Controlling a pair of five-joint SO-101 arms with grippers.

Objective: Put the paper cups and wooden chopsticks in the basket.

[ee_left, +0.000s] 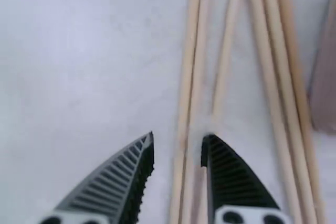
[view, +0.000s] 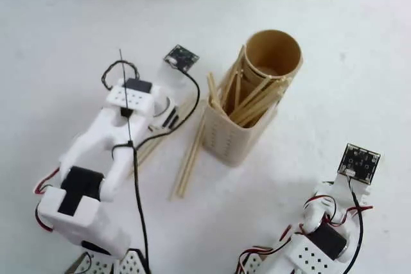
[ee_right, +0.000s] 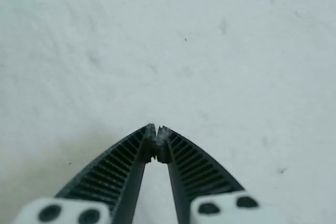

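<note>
Left fingers (ee_left: 123, 182) are apart, low over the surface (view: 77, 36), w/ a pair of loose wooden chopsticks (ee_left: 190, 77) running btwn them. One fingertip sits right at a third stick (ee_left: 226, 51), just beside that pair. Three more sticks (ee_left: 278, 77) lie further over, next to the basket (ee_left: 325, 77).

In the high view the basket (view: 231, 136) stands mid-surface w/ a paper cup (view: 275, 52) upright in it and a bunch of chopsticks (view: 257, 97) leaning inside. The loose ones (view: 189, 158) lie on the surface against its near side and under the left arm. Right fingers (ee_right: 115, 177) are pressed together w/ nothing btwn them, over bare surface near the front edge, well apart from the basket.

Judgement: cups look done and the remaining sticks are the job, so the next step is prob a pinch on the pair.

Risks:
- The finger at the third stick may land on it, not beside it, so the grip closes crooked or shoves sticks sideways.
- Round, thin sticks can roll or scissor, so one may drop on the lift.
- A grasp near the stick ends would let the long end sag and catch the basket rim.
- The basket is crowded w/ leaning sticks, so a poke could flick some out or tip it.
</note>
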